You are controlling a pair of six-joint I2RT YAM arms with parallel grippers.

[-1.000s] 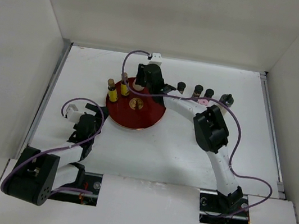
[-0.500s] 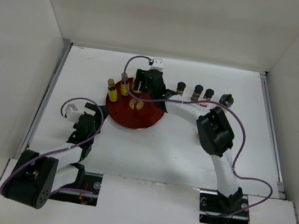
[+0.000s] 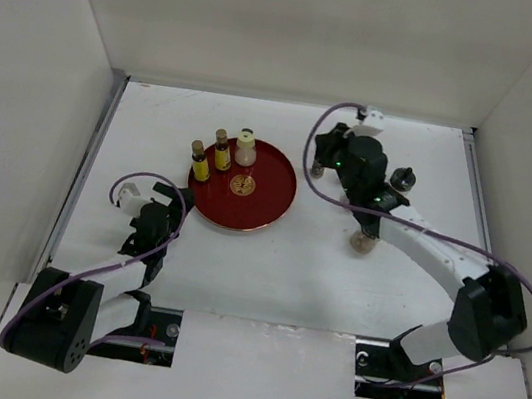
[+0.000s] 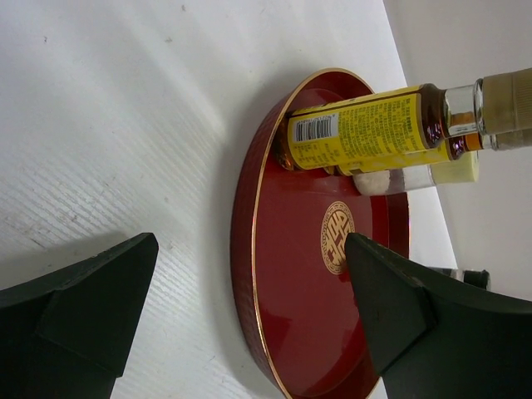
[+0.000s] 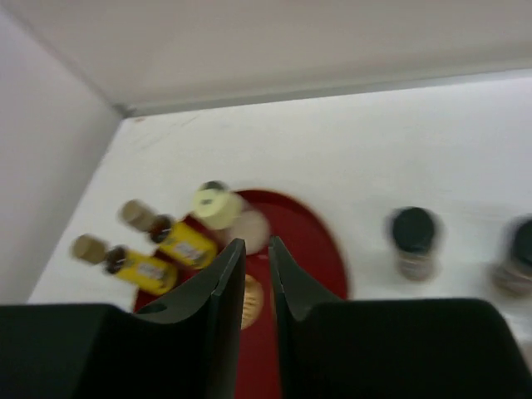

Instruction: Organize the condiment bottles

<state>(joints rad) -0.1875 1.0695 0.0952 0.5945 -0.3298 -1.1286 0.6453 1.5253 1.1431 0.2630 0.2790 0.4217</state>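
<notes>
Two slim yellow bottles and a cream yellow-lidded bottle stand at the back of the round red tray. They also show in the left wrist view, yellow and cream. My right gripper hovers right of the tray, its jaws almost together with nothing between them. A dark black-capped bottle stands just below it and another stands to the right. My left gripper is open and empty, left of the tray.
A small bottle stands beside my right forearm. The right wrist view is blurred; it shows the tray, the cream bottle and two dark bottles. White walls enclose the table.
My right gripper has drawn back from over the tray to the right. The cream bottle now stands uncovered on the tray. The left arm has not moved.
</notes>
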